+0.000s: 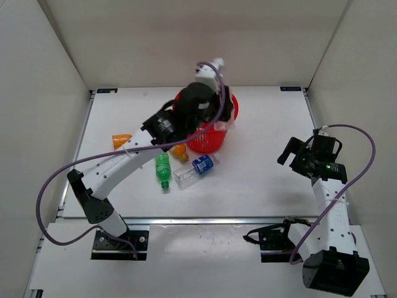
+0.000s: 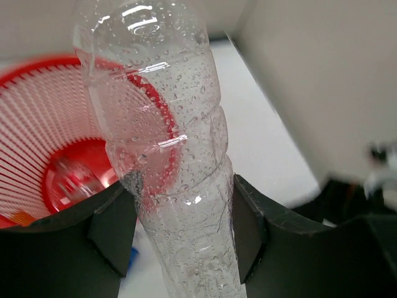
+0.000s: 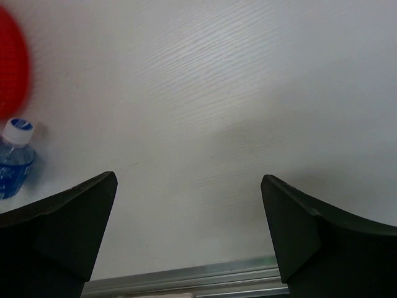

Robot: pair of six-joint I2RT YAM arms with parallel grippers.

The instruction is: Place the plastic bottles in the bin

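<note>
My left gripper (image 2: 183, 223) is shut on a plain clear plastic bottle (image 2: 167, 143) wet with droplets. It holds the bottle over the round red mesh bin (image 2: 37, 118). In the top view the gripper (image 1: 208, 87) is above the bin (image 1: 214, 139) and the bottle (image 1: 212, 69) sticks out past it. A blurred clear bottle (image 2: 68, 180) lies inside the bin. On the table lie a green bottle (image 1: 162, 171), a blue-label bottle (image 1: 195, 169) and two orange bottles (image 1: 122, 140) (image 1: 180, 152). My right gripper (image 1: 289, 153) is open and empty over bare table (image 3: 189, 211).
The blue-label bottle's cap end (image 3: 13, 155) and the bin's edge (image 3: 9, 68) show at the left of the right wrist view. White walls enclose the table on three sides. A metal rail (image 3: 186, 276) runs along the near edge.
</note>
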